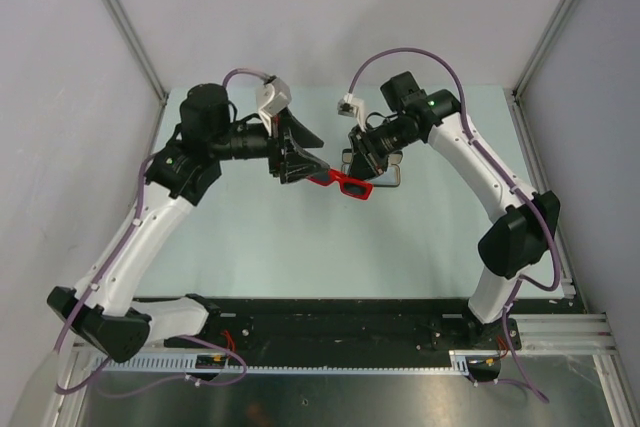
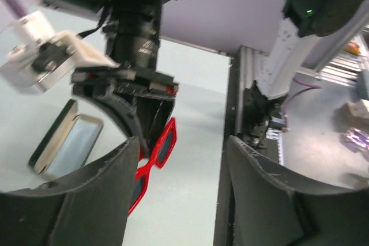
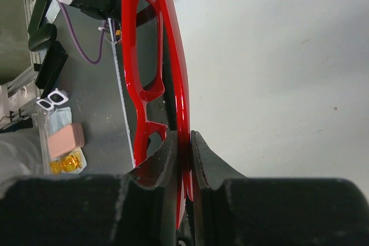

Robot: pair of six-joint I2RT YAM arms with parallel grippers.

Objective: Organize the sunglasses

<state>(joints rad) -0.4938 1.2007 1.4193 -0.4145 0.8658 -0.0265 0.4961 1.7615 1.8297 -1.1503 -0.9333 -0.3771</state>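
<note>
My right fingers [image 3: 166, 162] clamp the sunglasses [image 3: 176, 67] by one thin red edge; judged light, slick and brittle, so my open left fingers [image 2: 104, 188] should take frame, not lenses.

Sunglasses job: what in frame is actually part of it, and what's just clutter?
Job: sunglasses, held in the right claw; open left claw beside them; open case, likely where they go.
Clutter: white glasses, pink block, yellow wrapped bits, all off the table.
</note>
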